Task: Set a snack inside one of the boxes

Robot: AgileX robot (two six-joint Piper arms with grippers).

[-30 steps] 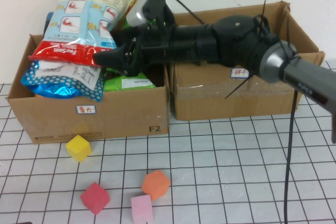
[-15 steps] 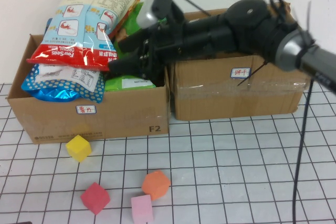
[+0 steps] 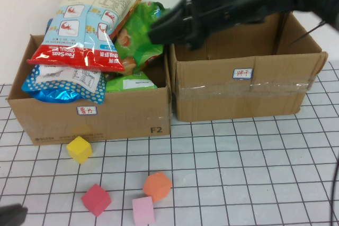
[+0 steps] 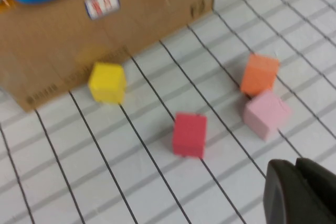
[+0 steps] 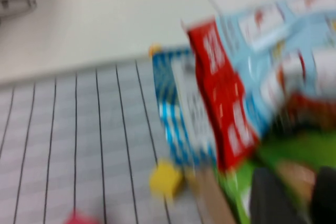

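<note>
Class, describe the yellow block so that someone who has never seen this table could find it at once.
Start at the left cardboard box, the one stuffed with snack bags. On the gridded table just in front of its lower left front sits the yellow block, close to the box wall. The red block, orange block and pink block lie farther out; only this one is yellow.

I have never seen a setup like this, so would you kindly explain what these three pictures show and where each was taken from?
It is a two-armed table robot. The high view looks down at two cardboard boxes: the left box is full of snack bags, the right box looks empty. The black right pincer is above the boxes' shared edge, beside a green bag; whether it grips anything is unclear. The other two pictures come from cameras on the wrists. The left wrist view shows the left pincer above the gridded table, near yellow, red, orange and pink cubes.
</note>
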